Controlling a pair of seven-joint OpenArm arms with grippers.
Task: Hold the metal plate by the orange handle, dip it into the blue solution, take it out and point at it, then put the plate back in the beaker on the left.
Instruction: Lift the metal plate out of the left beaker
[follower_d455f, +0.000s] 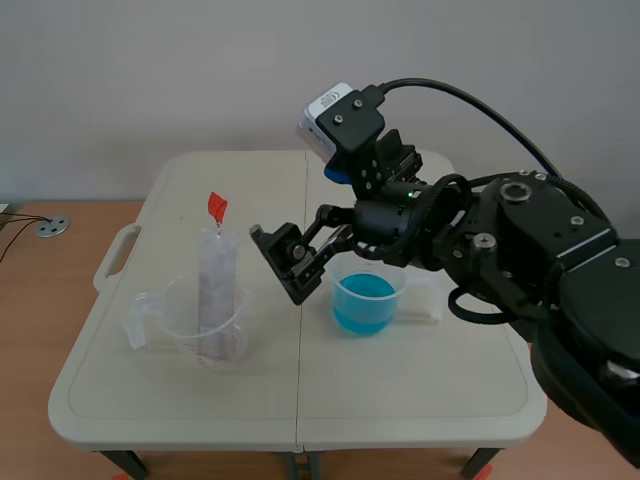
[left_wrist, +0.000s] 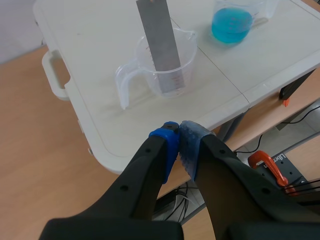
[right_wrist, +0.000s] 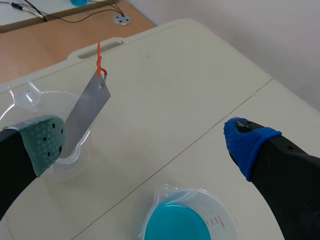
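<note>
Scene view is showing the right gripper (follower_d455f: 285, 262), fingers spread and empty, hovering beside the metal plate (follower_d455f: 215, 285) standing in the left beaker (follower_d455f: 178, 312); the grasp step is pending, requiring closure on the orange handle (follower_d455f: 216, 206).

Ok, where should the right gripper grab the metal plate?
By the orange handle at its top, coming from the side: the metal plate stands tilted in the clear beaker, so the handle sticks up free, well above the rim.

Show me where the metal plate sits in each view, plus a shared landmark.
Scene view: metal plate in the clear beaker, left of centre.
Left wrist view: plate ahead of the shut jaws.
Right wrist view: plate ahead, by the grey-green pad.
Shared: blue solution beaker.
</note>
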